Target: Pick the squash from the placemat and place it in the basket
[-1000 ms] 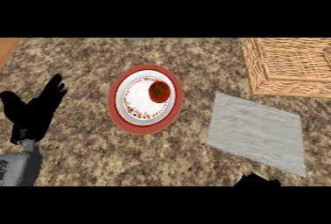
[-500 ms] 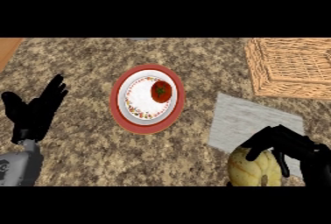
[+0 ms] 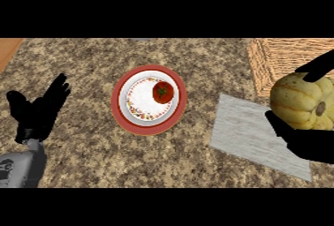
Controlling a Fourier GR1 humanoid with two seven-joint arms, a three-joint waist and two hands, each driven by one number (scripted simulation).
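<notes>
above the placemat (image 3: 251, 134) now, squash (image 3: 301, 100) higher

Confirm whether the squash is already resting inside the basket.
No: the squash is held in the right robot hand, over the placemat's edge beside the basket.

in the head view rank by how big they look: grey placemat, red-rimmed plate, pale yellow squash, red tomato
1. grey placemat
2. red-rimmed plate, looks close to the placemat
3. pale yellow squash, lifted in the right hand, nearer the camera and partly cropped, so its rank is unsure
4. red tomato
</notes>
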